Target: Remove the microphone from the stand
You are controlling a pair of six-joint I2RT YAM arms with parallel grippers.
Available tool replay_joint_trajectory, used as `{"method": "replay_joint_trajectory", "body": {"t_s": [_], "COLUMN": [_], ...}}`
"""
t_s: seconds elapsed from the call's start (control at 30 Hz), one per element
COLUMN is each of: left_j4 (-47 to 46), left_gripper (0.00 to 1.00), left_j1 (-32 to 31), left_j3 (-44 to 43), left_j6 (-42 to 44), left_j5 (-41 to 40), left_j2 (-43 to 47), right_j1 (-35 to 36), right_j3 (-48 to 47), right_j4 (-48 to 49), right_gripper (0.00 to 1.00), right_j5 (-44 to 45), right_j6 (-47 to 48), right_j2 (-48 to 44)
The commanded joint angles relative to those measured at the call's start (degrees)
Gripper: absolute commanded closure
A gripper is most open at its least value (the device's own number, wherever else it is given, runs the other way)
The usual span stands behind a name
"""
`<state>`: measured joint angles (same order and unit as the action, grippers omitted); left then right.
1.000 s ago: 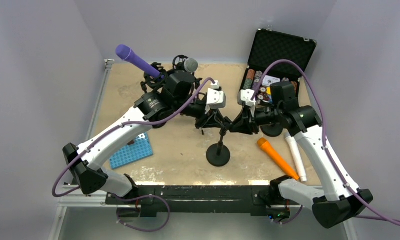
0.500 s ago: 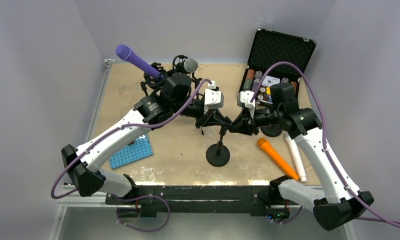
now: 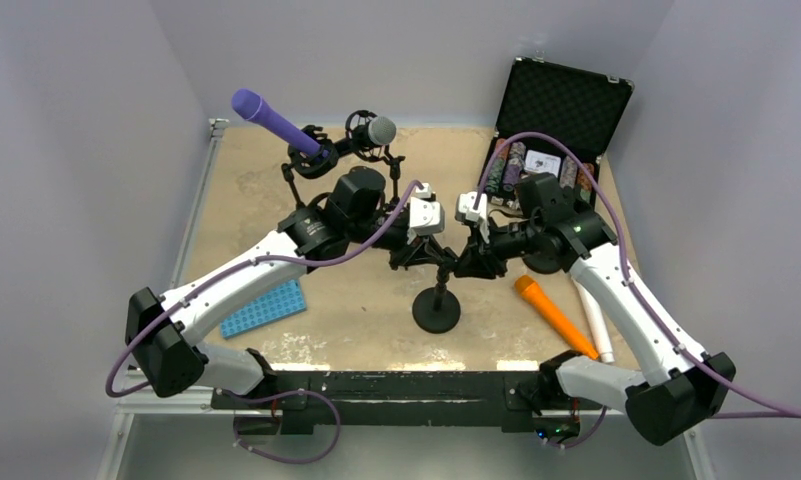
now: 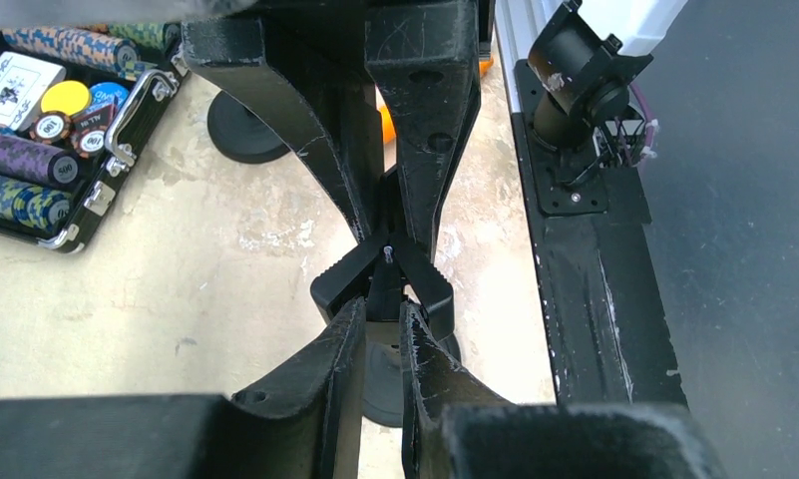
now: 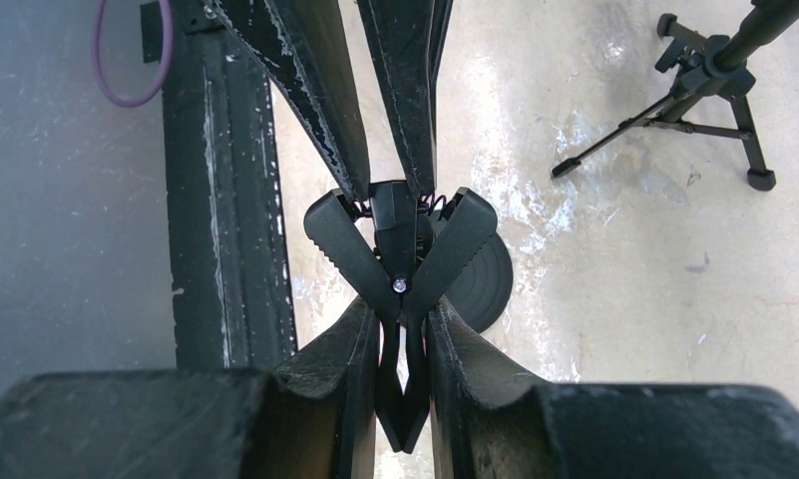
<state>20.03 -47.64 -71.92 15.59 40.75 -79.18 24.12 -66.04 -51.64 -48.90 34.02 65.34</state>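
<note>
Clamping the stand's [image 3: 437, 312] black, apparently spring-loaded clip [image 5: 400, 254], left fingers [image 4: 340, 349] and right fingers [image 5: 355, 349] clench.

left tool [image 3: 414, 257], right tool [image 3: 470, 262], both at stand [image 3: 437, 310]

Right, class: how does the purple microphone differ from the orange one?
The purple microphone sits in a holder, tilted up off the table; the orange microphone lies flat on the table, loose. The purple microphone is at the far left; the orange microphone is at the near right. Both are slim handheld microphones.
</note>
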Motion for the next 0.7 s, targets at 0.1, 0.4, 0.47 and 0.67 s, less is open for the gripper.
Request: {"method": "replay_joint_trajectory", "body": {"t_s": [0.1, 0.4, 0.47, 0.67], "left_j4": [4.8, 4.6, 4.5, 5.2], "left_gripper": [1.00, 1.00, 1.00, 0.73], "left_j1": [-1.5, -1.6, -1.5, -1.4], "left_j3": [4.0, 6.5, 7.1, 5.0], "left_j6": [1.8, 3.8, 3.8, 2.6], "left_j5": [-0.9, -2.1, -2.5, -4.4], "left_j2": [-3.8, -3.4, -3.1, -1.4], "right_j1": [3.7, 4.0, 4.0, 4.0], "right_j3": [-0.2, 2.1, 2.3, -0.1], "right_j4": [2.7, 3.0, 3.3, 3.3], "right_gripper": [1.00, 1.00, 1.00, 1.00], "right_j5": [1.9, 3.6, 3.5, 3.7], "right_j6": [-1.6, -1.4, -1.7, -2.6], "right_j2": [1.6, 2.3, 2.2, 1.9]}}
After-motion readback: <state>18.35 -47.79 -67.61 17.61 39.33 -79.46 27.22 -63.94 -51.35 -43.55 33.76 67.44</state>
